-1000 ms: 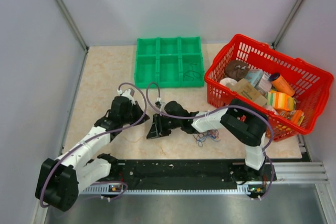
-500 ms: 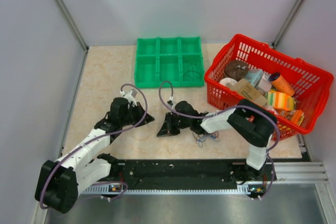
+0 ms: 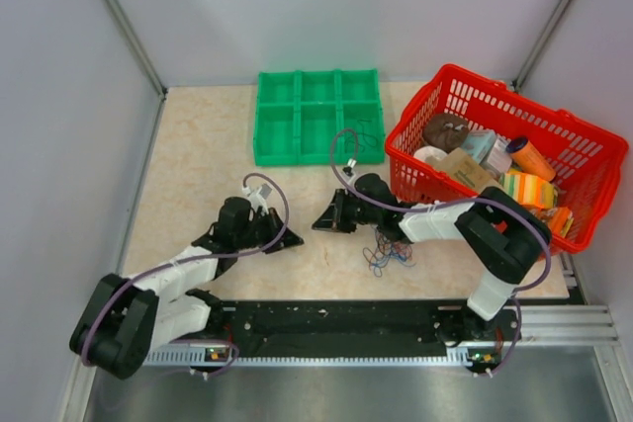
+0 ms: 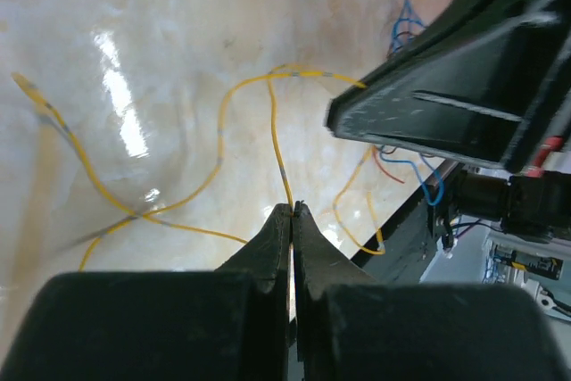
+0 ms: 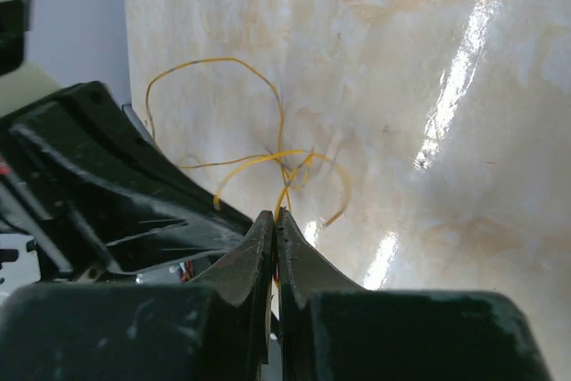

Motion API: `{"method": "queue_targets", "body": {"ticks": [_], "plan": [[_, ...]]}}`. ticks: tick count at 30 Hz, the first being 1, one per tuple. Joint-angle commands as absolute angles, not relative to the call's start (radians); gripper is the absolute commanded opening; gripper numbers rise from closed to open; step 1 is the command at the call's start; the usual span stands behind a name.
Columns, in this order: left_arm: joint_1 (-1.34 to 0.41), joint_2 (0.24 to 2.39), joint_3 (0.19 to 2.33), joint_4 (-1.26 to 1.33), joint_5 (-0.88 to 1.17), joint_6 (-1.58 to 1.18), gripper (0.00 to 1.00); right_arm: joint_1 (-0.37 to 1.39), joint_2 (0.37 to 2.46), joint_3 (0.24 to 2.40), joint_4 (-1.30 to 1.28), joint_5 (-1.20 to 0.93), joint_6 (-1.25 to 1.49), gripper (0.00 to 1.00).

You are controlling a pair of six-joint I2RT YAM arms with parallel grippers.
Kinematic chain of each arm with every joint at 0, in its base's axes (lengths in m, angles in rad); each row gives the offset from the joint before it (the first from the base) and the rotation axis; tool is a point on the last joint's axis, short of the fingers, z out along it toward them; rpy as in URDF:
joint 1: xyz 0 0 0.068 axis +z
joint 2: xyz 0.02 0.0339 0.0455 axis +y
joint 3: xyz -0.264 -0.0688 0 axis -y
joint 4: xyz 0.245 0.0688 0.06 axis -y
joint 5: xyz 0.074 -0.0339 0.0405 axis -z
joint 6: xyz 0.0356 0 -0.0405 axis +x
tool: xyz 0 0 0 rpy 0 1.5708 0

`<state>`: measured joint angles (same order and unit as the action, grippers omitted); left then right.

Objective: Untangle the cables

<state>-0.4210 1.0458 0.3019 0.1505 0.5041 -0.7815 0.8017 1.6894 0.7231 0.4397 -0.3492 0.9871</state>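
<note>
So here's where I'm at: my left claw (image 4: 292, 211) is pinched all the way closed, tips pressed together, with a thin yellow wire (image 4: 273, 122) nipped right at the very end. From the tips the strand runs straight ahead of the claw, then bends over into a loop off to one side and sprawls across the glossy beige marble-look tabletop (image 4: 134, 6).

My right claw (image 5: 275, 217) is squeezed closed as well, also biting a yellow strand at its tips. Just ahead of it the wire bunches into a few loose loops on the table. Can't tell whether both claws have the same strand.

From above, the two claws point at each other, close but not touching.

The rest of the mess, a small tangle of thread-thin blue, red and dark wires (image 3: 388, 256), lies behind my right claw, beside that arm. The green plastic six-compartment tray (image 3: 297, 157) sits beyond both claws, and the red plastic shopping basket (image 3: 407, 177) is back behind the right one.
</note>
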Motion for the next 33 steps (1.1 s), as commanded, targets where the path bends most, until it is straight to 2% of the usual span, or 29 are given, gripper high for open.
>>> {"method": "queue_targets", "body": {"ticks": [1, 7, 9, 16, 22, 25, 28, 33], "plan": [[-0.425, 1.159, 0.241, 0.354, 0.538, -0.827, 0.00, 0.792, 1.718, 0.747, 0.532, -0.383, 0.974, 0.01], [-0.429, 1.253, 0.239, 0.417, 0.543, -0.828, 0.00, 0.787, 1.750, 0.744, 0.591, -0.468, 0.982, 0.10], [-0.429, 1.249, 0.239, 0.419, 0.543, -0.827, 0.04, 0.788, 1.766, 0.742, 0.594, -0.475, 0.986, 0.12], [-0.430, 1.138, 0.238, 0.364, 0.542, -0.801, 0.33, 0.788, 1.776, 0.736, 0.586, -0.479, 0.983, 0.20], [-0.430, 0.913, 0.284, 0.112, 0.463, -0.720, 0.60, 0.788, 1.784, 0.747, 0.568, -0.492, 0.966, 0.30], [-0.430, 0.838, 0.310, 0.005, 0.442, -0.680, 0.70, 0.787, 1.782, 0.749, 0.568, -0.495, 0.963, 0.36], [-0.430, 0.786, 0.340, -0.110, 0.397, -0.652, 0.71, 0.787, 1.783, 0.758, 0.543, -0.488, 0.956, 0.40], [-0.428, 0.661, 0.397, -0.221, 0.299, -0.655, 0.66, 0.788, 1.808, 0.814, 0.457, -0.476, 0.939, 0.47]]}}
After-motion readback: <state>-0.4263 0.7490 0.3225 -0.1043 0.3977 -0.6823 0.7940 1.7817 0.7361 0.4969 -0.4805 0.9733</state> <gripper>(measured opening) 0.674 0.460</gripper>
